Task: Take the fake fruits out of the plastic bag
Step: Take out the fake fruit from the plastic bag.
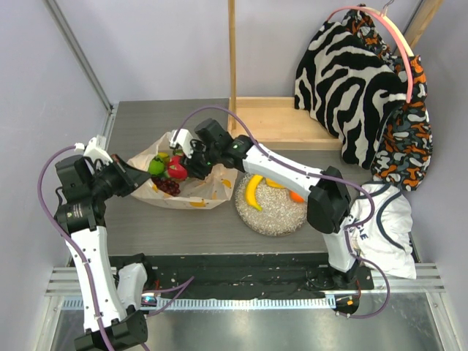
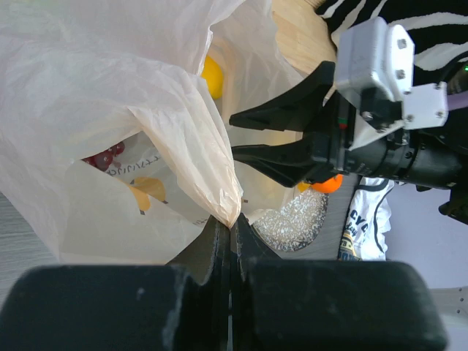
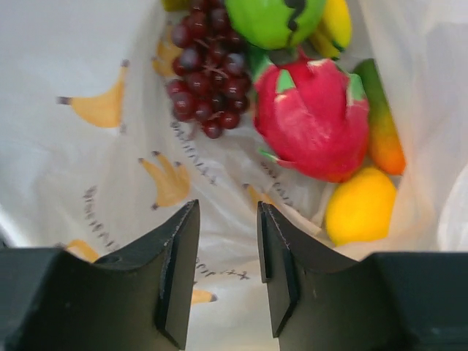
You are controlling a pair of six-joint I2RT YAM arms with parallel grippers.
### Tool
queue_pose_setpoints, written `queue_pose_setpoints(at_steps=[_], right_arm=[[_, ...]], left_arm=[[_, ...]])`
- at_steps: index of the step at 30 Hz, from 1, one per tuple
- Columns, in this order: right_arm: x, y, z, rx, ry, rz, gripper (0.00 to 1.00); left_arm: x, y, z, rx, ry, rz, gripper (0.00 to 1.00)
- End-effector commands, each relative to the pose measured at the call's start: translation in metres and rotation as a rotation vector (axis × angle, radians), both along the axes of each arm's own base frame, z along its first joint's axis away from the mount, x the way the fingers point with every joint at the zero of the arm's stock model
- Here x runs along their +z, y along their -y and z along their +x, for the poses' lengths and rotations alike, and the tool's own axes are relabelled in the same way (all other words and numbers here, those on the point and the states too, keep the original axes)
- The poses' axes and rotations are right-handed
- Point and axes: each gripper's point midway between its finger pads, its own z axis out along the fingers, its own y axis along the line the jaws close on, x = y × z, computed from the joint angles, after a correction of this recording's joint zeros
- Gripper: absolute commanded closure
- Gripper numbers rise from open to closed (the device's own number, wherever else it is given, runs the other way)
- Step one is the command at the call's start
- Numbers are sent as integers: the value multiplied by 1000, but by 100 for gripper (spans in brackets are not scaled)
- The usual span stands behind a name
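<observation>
Fake fruits [image 3: 307, 124] sit heaped inside the plastic bag [image 1: 208, 191], which lies left of centre, long axis left to right, mouth open upward. Left gripper [image 2: 231, 225] is clenched on the rim; right gripper [image 3: 227, 212] hangs spread above the fruits, grasping nothing; speckled plate [image 1: 274, 219] just right of the bag

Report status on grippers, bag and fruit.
Left gripper shut on plastic bag rim. Right gripper open, empty, aimed at red fruit in bag. Banana, orange on plate. Nothing blocking.

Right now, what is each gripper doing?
Left gripper: closed on the plastic bag edge.
Right gripper: open, holding nothing.
</observation>
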Motion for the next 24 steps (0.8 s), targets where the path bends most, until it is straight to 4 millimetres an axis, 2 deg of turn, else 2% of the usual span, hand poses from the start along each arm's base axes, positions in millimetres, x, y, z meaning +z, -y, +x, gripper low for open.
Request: queue_pose_setpoints(at_steps=[1,3,4,6,7,13,22,23,24], right_arm=[[-11,1,30,-75,113,-55,57],[-18,1,45,-110,154,-85,53],[-30,4,55,-142,169,-119,50],[-36,6,69,-165,201,-144,46],[-45,10,76,-187,214,-172,43],[-59,28,107,-261,300,-250,24],[-93,38,138,-296,359,-358,19],[-90,36,142,-301,368,-354,19],[-101,36,143,-294,361,-373,19]], left_arm=[[9,5,-4,-32,42,8,100],[8,6,-4,-34,38,5,100],[9,5,-2,-32,40,4,100],[10,5,-2,-32,47,7,100],[10,5,-2,-29,44,7,100],[7,5,-5,-33,35,13,100],[5,5,-5,-28,31,7,100],[5,5,-5,-27,32,8,100],[5,5,-6,-26,32,11,100]])
